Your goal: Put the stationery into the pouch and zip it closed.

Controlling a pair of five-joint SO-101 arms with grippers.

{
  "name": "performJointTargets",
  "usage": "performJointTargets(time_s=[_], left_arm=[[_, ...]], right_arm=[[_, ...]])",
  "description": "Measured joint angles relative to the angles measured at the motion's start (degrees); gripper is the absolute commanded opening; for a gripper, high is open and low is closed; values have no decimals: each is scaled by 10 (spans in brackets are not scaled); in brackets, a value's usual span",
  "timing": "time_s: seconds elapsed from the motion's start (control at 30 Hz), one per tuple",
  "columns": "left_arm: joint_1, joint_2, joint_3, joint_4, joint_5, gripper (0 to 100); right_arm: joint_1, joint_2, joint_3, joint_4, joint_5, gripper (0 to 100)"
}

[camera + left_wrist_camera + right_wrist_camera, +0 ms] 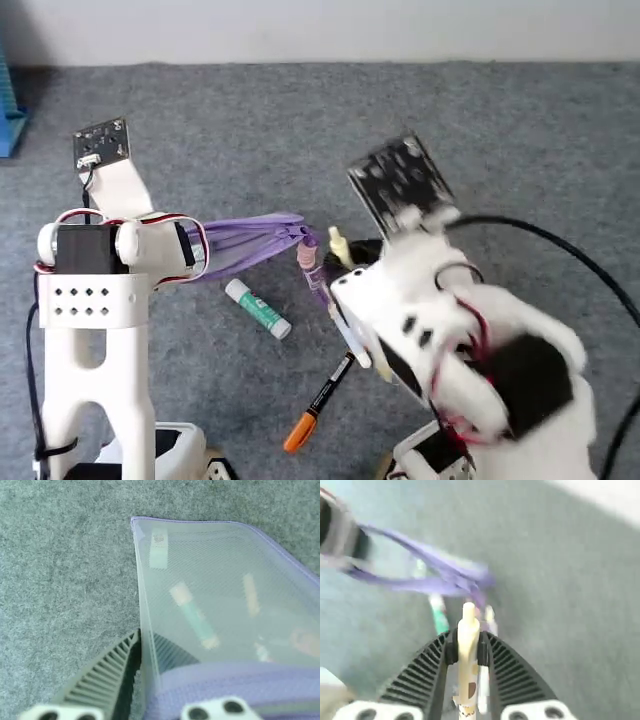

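Note:
My left gripper [142, 647] is shut on the edge of the translucent pouch [220, 580], close to its purple zip band, and holds it up off the carpet. In the high view the pouch [250, 243] stretches from that gripper toward the middle. My right gripper [468, 642] is shut on a cream pen [468, 630], whose tip [338, 242] points at the pouch's near end [435, 577]. A green and white glue stick [258, 307] lies on the carpet below the pouch, and it shows through the mesh [194, 621]. An orange-capped marker [318, 405] lies nearer the front.
Grey carpet [500, 130] covers the whole work surface, with open room at the back and right. A blue object [10, 120] sits at the far left edge. A black cable [570, 255] arcs over the right arm.

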Motion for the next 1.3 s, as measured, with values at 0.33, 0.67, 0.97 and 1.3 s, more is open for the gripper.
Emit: performJointTargets(time_s=[0.33,0.67,0.97,1.3], left_arm=[[0,0,0,0,0,13],[0,0,0,0,0,13],[0,0,0,0,0,13],[0,0,0,0,0,13]], right_arm=[[-109,-33,1,-290,-4,8],[-130,68,11,-490,54,8],[-134,74,149,-499,59,12],[-133,15,257,-540,91,216]])
